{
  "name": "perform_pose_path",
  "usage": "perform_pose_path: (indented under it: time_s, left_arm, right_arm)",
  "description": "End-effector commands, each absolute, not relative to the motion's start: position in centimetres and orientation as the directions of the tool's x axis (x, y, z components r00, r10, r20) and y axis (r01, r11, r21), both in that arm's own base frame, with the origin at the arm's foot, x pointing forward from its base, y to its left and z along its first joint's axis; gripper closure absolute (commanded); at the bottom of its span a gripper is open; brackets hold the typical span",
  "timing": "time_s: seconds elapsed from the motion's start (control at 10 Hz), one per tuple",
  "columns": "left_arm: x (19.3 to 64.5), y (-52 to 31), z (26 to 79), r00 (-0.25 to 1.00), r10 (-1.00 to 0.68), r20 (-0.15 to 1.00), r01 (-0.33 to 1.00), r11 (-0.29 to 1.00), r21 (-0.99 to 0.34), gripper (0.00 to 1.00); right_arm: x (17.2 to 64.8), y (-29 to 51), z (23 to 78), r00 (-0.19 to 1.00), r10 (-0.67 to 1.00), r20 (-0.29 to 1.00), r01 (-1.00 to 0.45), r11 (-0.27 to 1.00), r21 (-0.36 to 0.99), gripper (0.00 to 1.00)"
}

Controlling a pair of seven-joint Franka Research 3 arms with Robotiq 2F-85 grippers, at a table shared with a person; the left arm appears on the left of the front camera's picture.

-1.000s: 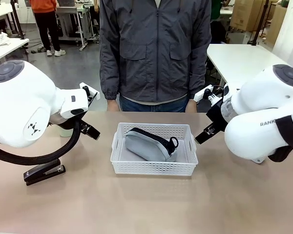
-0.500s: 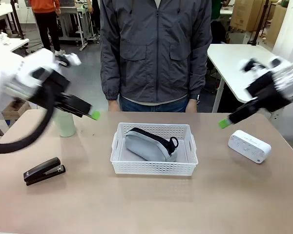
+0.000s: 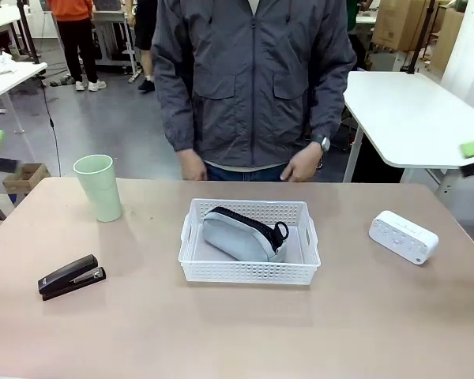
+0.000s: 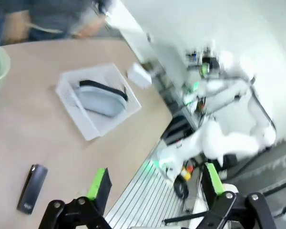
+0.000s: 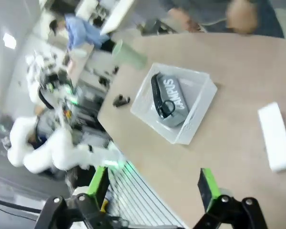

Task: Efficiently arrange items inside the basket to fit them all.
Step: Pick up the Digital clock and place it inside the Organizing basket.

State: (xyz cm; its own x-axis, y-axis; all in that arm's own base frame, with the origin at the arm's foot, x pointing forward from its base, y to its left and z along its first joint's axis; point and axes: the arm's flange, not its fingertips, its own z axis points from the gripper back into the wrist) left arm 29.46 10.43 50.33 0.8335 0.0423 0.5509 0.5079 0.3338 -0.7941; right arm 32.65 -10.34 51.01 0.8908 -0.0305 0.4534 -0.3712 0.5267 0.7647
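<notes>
The shallow white perforated plastic basket (image 3: pixel 249 272) sits at the middle of the tan table (image 3: pixel 237 332), and the grey zip pouch with black trim (image 3: pixel 235 235) lies slantwise inside it. Left of the basket, the black stapler (image 3: pixel 71 276) lies nearer the robot and the pale green plastic cup (image 3: pixel 99 187) stands upright nearer the person. The white rectangular box (image 3: pixel 404 236) lies right of the basket. The left gripper (image 4: pixel 156 181) and right gripper (image 5: pixel 154 185) hang high, well apart from the basket, jaws spread wide and empty.
</notes>
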Motion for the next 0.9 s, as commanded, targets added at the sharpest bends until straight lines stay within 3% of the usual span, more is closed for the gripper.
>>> perform_pose_path:
  time_s: [0.0, 0.2, 0.5, 0.6, 0.7, 0.8]
  left_arm:
    - [28.4, 12.4, 47.0, 0.836, 0.235, 0.496, 0.408, 0.338, -0.848, 0.0]
    - [26.4, 15.2, 44.5, 0.828, 0.37, 0.421, 0.331, 0.283, -0.9, 0.0]
    - [26.2, 15.2, 41.3, 0.819, 0.474, 0.325, 0.293, 0.142, -0.945, 0.0]
    - [26.5, 14.1, 41.1, 0.815, 0.492, 0.307, 0.282, 0.126, -0.951, 0.0]
    - [26.6, 12.5, 41.4, 0.789, 0.515, 0.335, 0.254, 0.224, -0.941, 0.0]
    - [28.6, 19.9, 42.3, 0.819, 0.49, 0.297, 0.265, 0.136, -0.955, 0.0]
  right_arm:
    - [31.9, -15.4, 48.6, 0.875, -0.246, 0.416, -0.281, 0.443, 0.852, 0.0]
    - [29.7, -20.7, 45.6, 0.844, -0.408, 0.348, -0.204, 0.356, 0.912, 0.0]
    - [28.6, -23.7, 42.4, 0.82, -0.507, 0.265, -0.112, 0.312, 0.943, 0.0]
    - [28.6, -24.3, 41.6, 0.803, -0.545, 0.24, -0.069, 0.314, 0.947, 0.0]
    - [27.6, -24.0, 42.7, 0.829, -0.497, 0.257, -0.102, 0.318, 0.943, 0.0]
    - [27.6, -24.0, 42.7, 0.829, -0.497, 0.257, -0.102, 0.318, 0.943, 0.0]
